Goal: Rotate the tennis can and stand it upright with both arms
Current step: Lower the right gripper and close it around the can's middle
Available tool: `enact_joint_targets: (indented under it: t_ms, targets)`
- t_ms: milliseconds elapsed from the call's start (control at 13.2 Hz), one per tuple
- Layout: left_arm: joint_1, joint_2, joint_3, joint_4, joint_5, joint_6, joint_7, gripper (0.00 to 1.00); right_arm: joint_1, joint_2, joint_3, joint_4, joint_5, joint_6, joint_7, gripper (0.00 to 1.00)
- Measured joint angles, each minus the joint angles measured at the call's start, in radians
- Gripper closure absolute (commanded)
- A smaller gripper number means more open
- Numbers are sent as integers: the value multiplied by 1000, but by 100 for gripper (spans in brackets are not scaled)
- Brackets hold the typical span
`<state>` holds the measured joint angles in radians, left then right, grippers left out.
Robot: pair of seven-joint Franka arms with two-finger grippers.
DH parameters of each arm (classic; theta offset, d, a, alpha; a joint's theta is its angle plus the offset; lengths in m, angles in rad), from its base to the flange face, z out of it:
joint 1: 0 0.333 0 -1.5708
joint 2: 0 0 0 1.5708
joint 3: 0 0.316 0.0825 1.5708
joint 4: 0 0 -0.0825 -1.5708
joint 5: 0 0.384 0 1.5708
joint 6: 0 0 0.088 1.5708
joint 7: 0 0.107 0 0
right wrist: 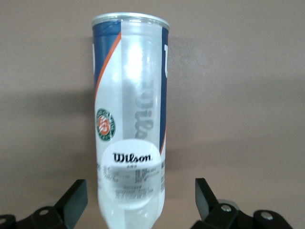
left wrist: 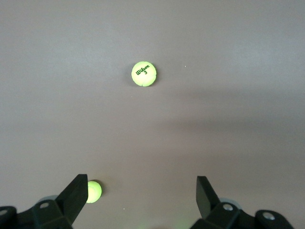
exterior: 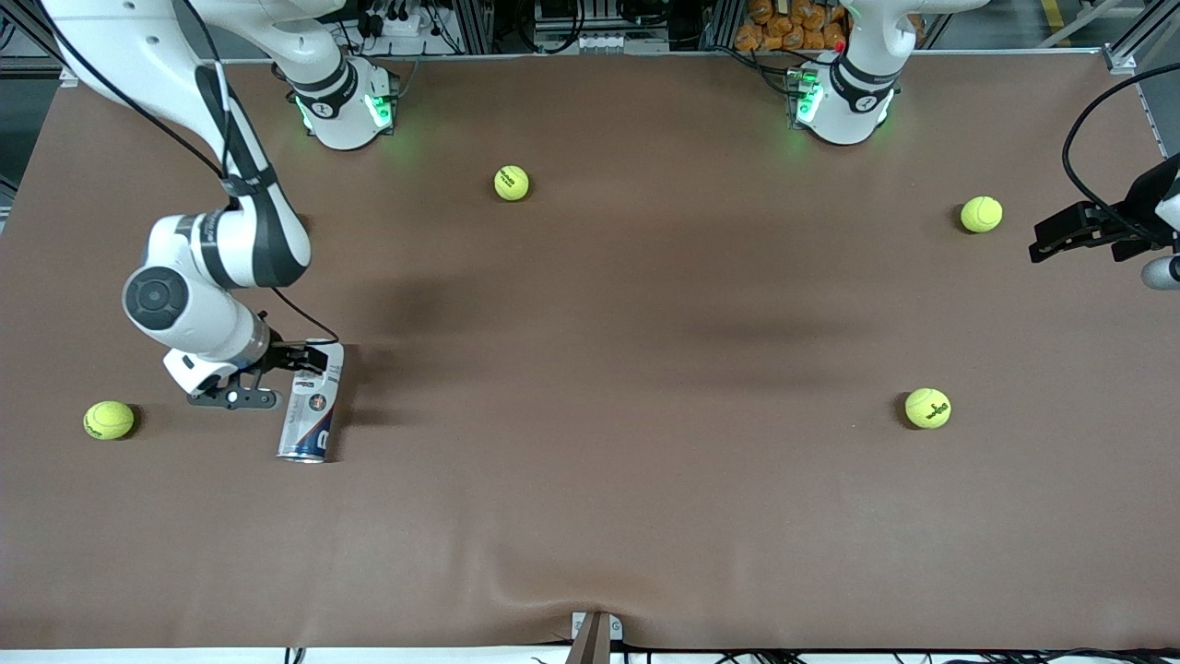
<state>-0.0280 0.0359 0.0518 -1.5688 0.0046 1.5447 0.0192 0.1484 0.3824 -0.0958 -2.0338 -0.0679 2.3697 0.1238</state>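
Observation:
The tennis can (exterior: 310, 412) lies on its side on the brown table toward the right arm's end, with its silvery rim end nearer to the front camera. My right gripper (exterior: 312, 358) is open and straddles the can's clear end. In the right wrist view the can (right wrist: 129, 114) runs out from between the fingers (right wrist: 76, 196), with a gap on each side. My left gripper (exterior: 1040, 240) is open and empty, held over the left arm's end of the table. Its wrist view shows only the gripper (left wrist: 141, 187) over bare table and balls.
Several yellow-green tennis balls lie loose: one (exterior: 109, 420) beside the right gripper, one (exterior: 512, 183) near the right arm's base, one (exterior: 981, 214) beside the left gripper and one (exterior: 927, 408) nearer the front camera. The left wrist view shows two balls (left wrist: 144, 74), (left wrist: 94, 191).

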Motion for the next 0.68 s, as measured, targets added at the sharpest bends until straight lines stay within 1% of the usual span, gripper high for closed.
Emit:
enact_joint_targets:
  t_ms: [304, 684]
  targets:
    - [1, 0, 0, 0, 0, 0, 0, 0, 0, 56, 0, 1, -6, 49, -1, 0]
    - [1, 0, 0, 0, 0, 0, 0, 0, 2, 82, 1, 1, -7, 54, -2, 0]
